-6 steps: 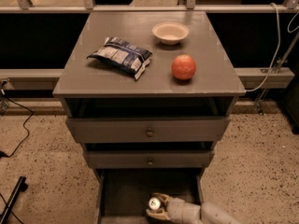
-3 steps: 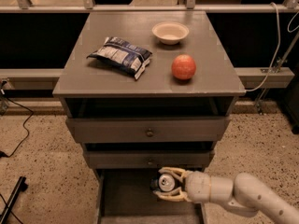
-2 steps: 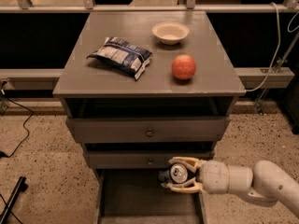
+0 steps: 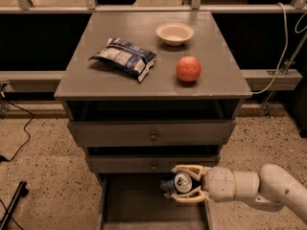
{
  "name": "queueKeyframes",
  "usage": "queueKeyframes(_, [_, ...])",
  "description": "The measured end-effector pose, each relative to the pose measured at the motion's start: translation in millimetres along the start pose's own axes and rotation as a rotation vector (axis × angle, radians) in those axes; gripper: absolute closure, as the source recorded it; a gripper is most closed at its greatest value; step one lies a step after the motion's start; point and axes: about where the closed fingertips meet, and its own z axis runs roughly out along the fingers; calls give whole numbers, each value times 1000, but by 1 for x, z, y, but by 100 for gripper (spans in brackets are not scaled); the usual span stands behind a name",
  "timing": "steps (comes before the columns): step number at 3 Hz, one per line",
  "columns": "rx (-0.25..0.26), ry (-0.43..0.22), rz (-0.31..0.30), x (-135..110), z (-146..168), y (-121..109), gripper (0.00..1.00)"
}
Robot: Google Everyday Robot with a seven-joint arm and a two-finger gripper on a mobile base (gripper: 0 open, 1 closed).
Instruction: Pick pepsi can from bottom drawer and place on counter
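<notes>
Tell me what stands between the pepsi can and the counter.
The gripper holds the pepsi can over the bottom drawer. Directly above, the middle drawer front, top drawer front and counter edge lie along the way up; the apple sits near that edge.

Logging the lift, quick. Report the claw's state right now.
Claw: closed on the can, holding it just above the bottom drawer.
</notes>
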Motion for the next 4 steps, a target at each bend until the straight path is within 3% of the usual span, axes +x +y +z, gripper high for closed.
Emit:
queueKeyframes(1, [-16,84,4,-19,0,-8,100])
queueKeyframes(2, [-12,214,45,-71,5,-16,100])
queueKeyframes(3, [-13,301,18,-152,4,-41,100])
queueKeyframes(4, [-6,385,10,-212,-8,-80,100])
